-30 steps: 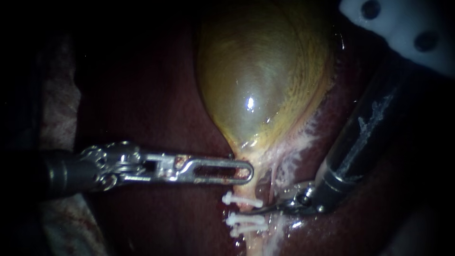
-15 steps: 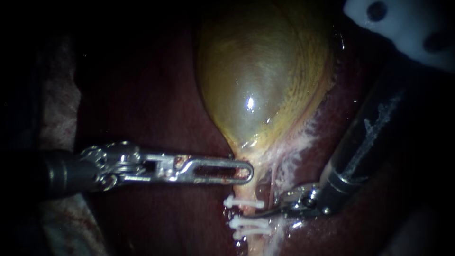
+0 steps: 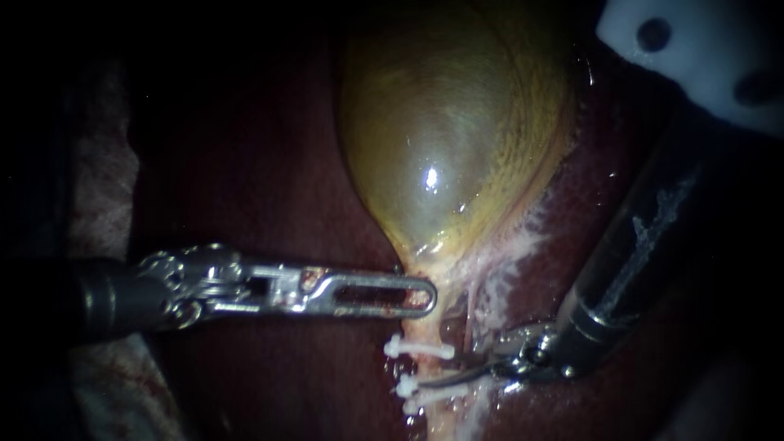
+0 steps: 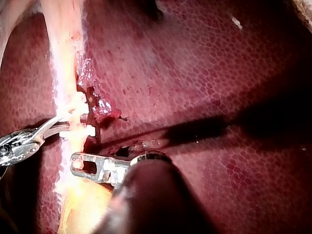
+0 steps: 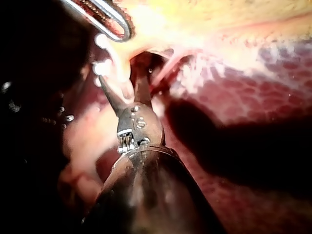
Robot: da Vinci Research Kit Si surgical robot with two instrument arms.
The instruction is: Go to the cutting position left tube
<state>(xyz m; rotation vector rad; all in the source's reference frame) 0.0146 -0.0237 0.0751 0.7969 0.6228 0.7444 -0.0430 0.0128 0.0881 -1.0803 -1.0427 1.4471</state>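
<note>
Right instrument point(image 3: 443, 371), jaws open, straddles the left tube point(image 3: 426, 367) at lower centre between its clips point(image 3: 420, 349); tube runs vertically, blades cross it

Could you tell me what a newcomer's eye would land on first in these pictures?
The rounded yellow-green gallbladder fills the middle of the endoscope view, shining against the dark red liver. Below its narrow end, white clips sit across a pale tube, and my right instrument holds its jaws open at the gap between them. My left instrument lies level beside the gallbladder's neck.
</note>
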